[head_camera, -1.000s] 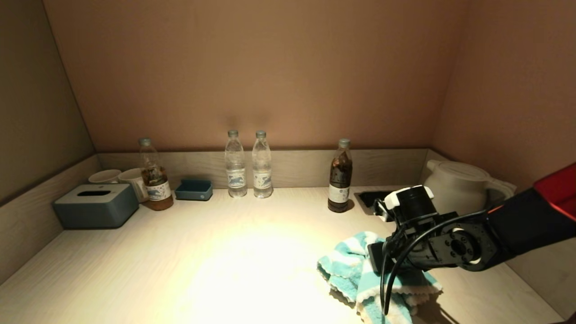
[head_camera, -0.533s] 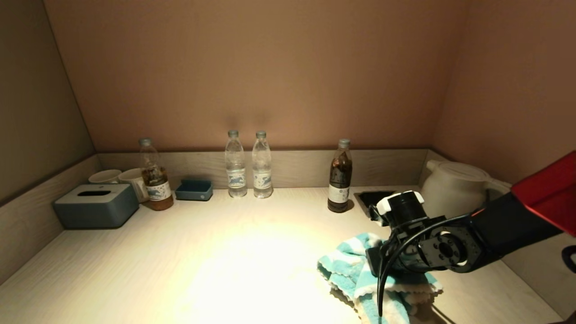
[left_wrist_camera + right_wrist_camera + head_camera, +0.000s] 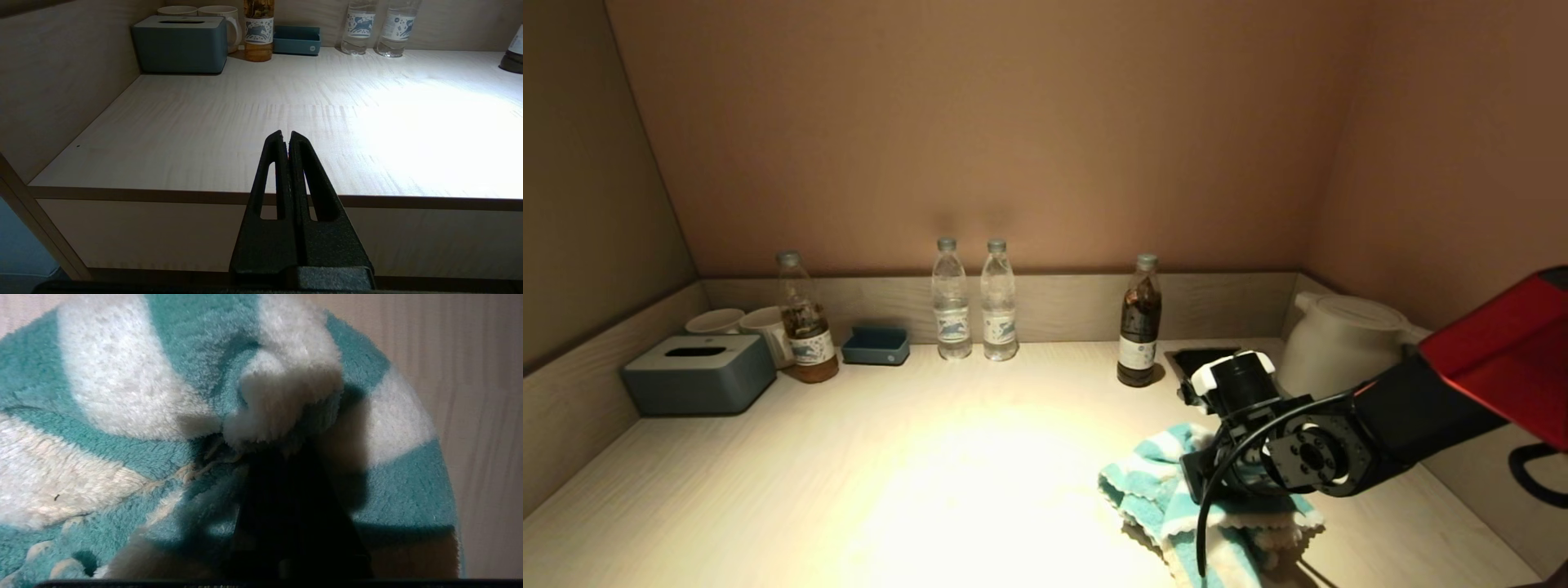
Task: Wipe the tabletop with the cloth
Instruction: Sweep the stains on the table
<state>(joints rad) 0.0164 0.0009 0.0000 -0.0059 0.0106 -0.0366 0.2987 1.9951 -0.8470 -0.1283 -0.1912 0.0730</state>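
Right arm has shifted slightly left and down since a second ago. Pale wood-grain table (image 3: 980, 457) is largely bare leftward. Fluffy teal-and-white striped cloth (image 3: 1152, 490) sits front-right, bunched under the right gripper (image 3: 282, 457), which is clamped on a fold, pointing down. Left gripper (image 3: 287, 141) is parked off the front edge, pinched together.

tabletop (image 3: 980, 482) middle open, bottles (image 3: 974, 302) and kettle (image 3: 1339, 347) seemingly rearward
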